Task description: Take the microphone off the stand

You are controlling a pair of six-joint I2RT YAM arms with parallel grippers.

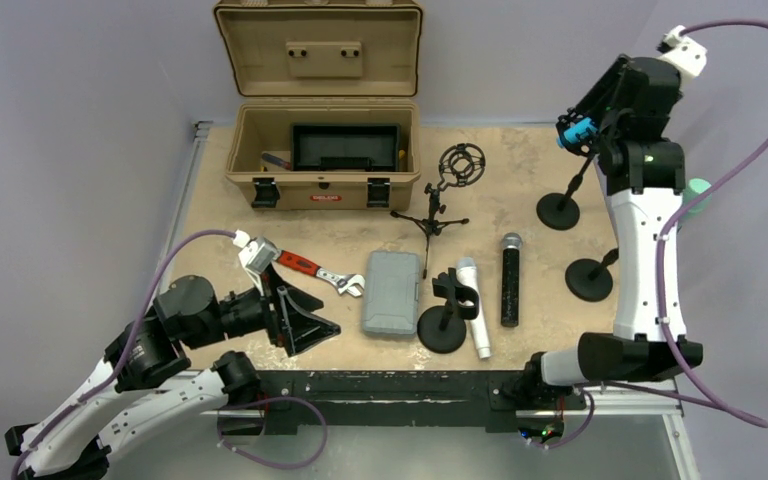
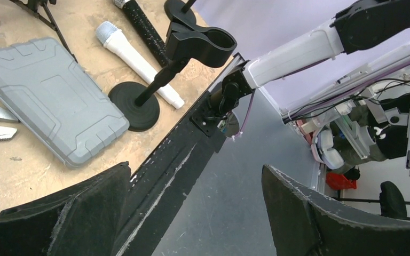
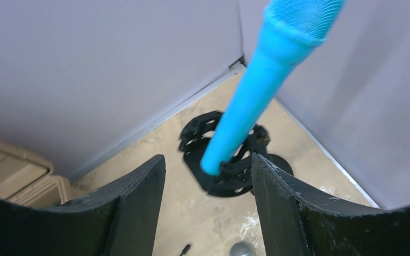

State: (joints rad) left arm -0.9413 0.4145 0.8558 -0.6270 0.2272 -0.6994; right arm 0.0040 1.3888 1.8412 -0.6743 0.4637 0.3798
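A bright blue microphone point(image 1: 577, 131) sits tilted in the clip of a black round-base stand point(image 1: 558, 211) at the far right of the table. In the right wrist view the blue microphone point(image 3: 251, 96) rises from the black clip point(image 3: 229, 165), just beyond my fingertips. My right gripper point(image 1: 590, 118) is raised beside the microphone; its jaws point(image 3: 208, 162) are open and hold nothing. My left gripper point(image 1: 318, 318) is open and empty well above the table near the wrench, and in its own view point(image 2: 195, 168) it hangs over the black front rail.
A white microphone point(image 1: 473, 300) and a black microphone point(image 1: 511, 280) lie beside an empty stand point(image 1: 447, 318). Another stand point(image 1: 590, 278), a tripod with shock mount point(image 1: 460, 165), a grey case point(image 1: 392, 292), a red wrench point(image 1: 315, 270) and an open tan toolbox point(image 1: 322, 150) share the table.
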